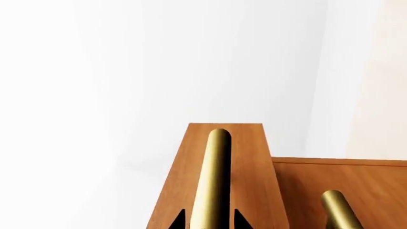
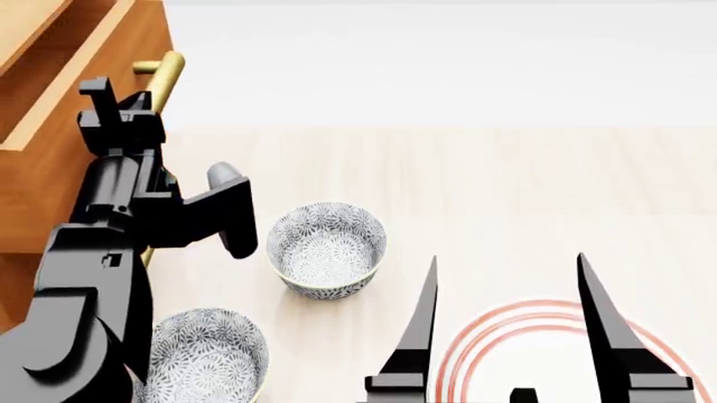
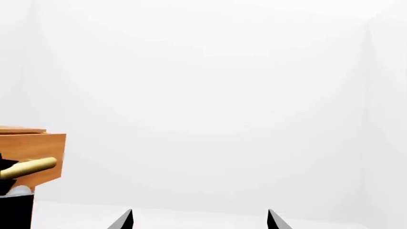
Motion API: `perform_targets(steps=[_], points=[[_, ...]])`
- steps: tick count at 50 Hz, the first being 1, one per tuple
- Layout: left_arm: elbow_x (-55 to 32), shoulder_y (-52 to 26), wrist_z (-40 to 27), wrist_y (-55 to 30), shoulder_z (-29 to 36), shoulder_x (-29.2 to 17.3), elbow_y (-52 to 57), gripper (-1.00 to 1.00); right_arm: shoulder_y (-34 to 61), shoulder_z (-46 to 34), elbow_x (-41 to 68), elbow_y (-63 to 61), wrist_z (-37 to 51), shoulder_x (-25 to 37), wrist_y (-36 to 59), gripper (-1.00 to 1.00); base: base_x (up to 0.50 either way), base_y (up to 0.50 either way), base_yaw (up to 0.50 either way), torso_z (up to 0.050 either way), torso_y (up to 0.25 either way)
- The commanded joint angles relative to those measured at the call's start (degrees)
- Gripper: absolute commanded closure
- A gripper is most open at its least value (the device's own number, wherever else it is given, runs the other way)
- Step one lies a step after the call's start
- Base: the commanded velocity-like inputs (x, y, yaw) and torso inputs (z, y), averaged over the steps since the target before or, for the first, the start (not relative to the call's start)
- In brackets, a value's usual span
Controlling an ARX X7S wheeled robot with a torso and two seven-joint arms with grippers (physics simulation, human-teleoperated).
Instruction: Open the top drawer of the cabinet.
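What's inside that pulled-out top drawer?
The top drawer is pulled out, and what shows of its inside is bare light wood with nothing in it. Most of the inside runs off the picture's edge, so the rest cannot be seen. The left gripper straddles its handle.

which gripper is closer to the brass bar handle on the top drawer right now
Left. The left gripper sits at the brass bar handle of the orange-brown wooden top drawer, a finger on either side. The right gripper hangs open well away, over the floor above a red-ringed plate.
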Motion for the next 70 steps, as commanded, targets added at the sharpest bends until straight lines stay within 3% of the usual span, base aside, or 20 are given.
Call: perform_targets(steps=[1, 21, 44, 45, 65, 70], points=[[2.0, 1.4, 0.2, 1.3, -1.8, 4.9, -0.7, 1.0, -0.3, 1.2, 0.1, -0.1, -2.1, -1.1, -0.3, -1.0, 0.0, 0.0, 0.0, 0.0, 0.01], [3.3, 0.1, 2.3, -0.5, 0.1, 7.6, 1.1, 1.0, 0.0, 0.7, 0.3, -1.0, -1.6, -0.8, 0.4, -1.0, 0.0, 0.0, 0.0, -0.001, 0.002], [3.0, 0.2, 1.1, -0.2, -0.4, 7.6, 2.4, 1.0, 0.1, 0.6, 0.8, -1.8, -1.1, -0.4, 0.8, -1.0, 0.0, 0.0, 0.0, 0.0, 0.003], [3.3, 0.2, 1.5, -0.4, -0.1, 7.5, 2.7, -1.0, 0.2, 0.6, 0.8, -1.8, -1.1, -0.3, 0.8, -1.0, 0.0, 0.0, 0.0, 0.0, 0.0], [4.9, -0.9, 3.8, -2.6, 0.2, 6.0, 9.7, -1.0, 0.2, 0.4, 0.9, -2.4, -0.6, 0.0, 0.8, -1.0, 0.0, 0.0, 0.0, 0.0, 0.0], [4.1, -1.5, 5.2, -3.6, -2.5, 5.3, 15.7, -1.0, 0.4, 0.5, 1.1, -2.7, -0.5, 0.2, 1.0, -1.0, 0.0, 0.0, 0.0, 0.0, 0.0]])
